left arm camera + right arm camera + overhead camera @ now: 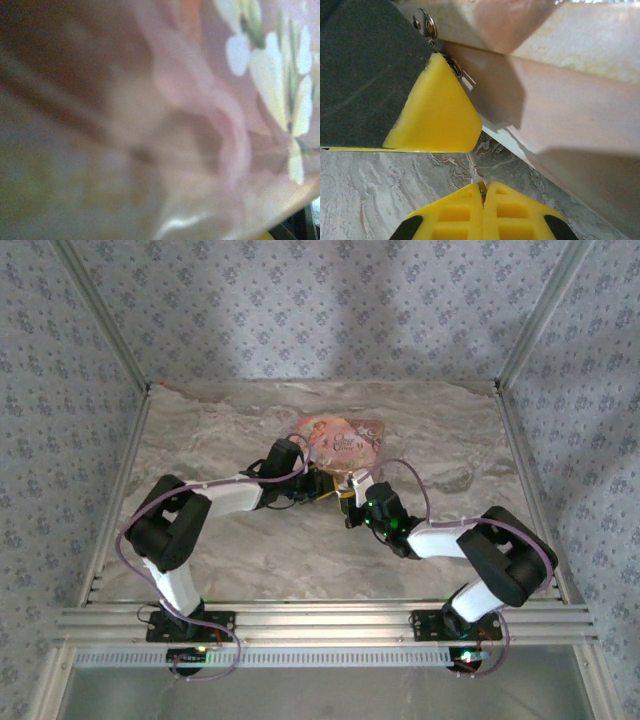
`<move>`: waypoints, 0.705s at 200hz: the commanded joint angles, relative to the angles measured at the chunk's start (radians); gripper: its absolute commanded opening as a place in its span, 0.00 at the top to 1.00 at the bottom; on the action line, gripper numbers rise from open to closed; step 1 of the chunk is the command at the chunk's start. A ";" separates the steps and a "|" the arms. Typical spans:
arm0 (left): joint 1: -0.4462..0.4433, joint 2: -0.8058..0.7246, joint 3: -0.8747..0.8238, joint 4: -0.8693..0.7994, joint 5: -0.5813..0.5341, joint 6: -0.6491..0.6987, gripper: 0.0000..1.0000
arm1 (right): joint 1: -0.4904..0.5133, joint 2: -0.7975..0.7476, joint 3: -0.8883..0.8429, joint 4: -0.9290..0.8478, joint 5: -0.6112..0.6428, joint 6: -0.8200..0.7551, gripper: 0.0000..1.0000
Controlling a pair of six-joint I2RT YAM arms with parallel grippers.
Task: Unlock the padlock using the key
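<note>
Judging from how things lie now, the task is about midway, and nothing shows the lock as opened. The right gripper (482,189) is clenched, its 2 yellow fingertips pressed together on a thin silvery strip that I take for the key (474,171), so picking up the key seems done. The key points toward the left gripper (312,487), which sits just beside the near edge of the pink box (342,438), around the middle of the table (250,550). Whether the left gripper is released or grasping something I cannot tell. The right wrist view shows 1 of its yellow fingers (435,110), with small silvery metal parts (452,65) at its edge. The padlock is probably there, between the 2 grippers, but I cannot make out its blue body. What is left is to put the key into the keyhole, turn it and free the shackle. No brand or writing can be read; the box carries a printed picture with white petals (270,75), very blurred.
</note>
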 commanded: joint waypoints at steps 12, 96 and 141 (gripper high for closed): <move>-0.008 -0.028 0.026 0.027 0.056 -0.028 0.82 | -0.006 0.010 0.010 0.058 -0.012 0.007 1.00; -0.016 -0.029 0.029 0.040 0.069 -0.055 0.82 | -0.010 0.053 -0.010 0.238 -0.015 0.017 1.00; -0.025 -0.028 0.031 0.036 0.069 -0.060 0.82 | -0.009 0.072 -0.001 0.276 -0.012 -0.002 1.00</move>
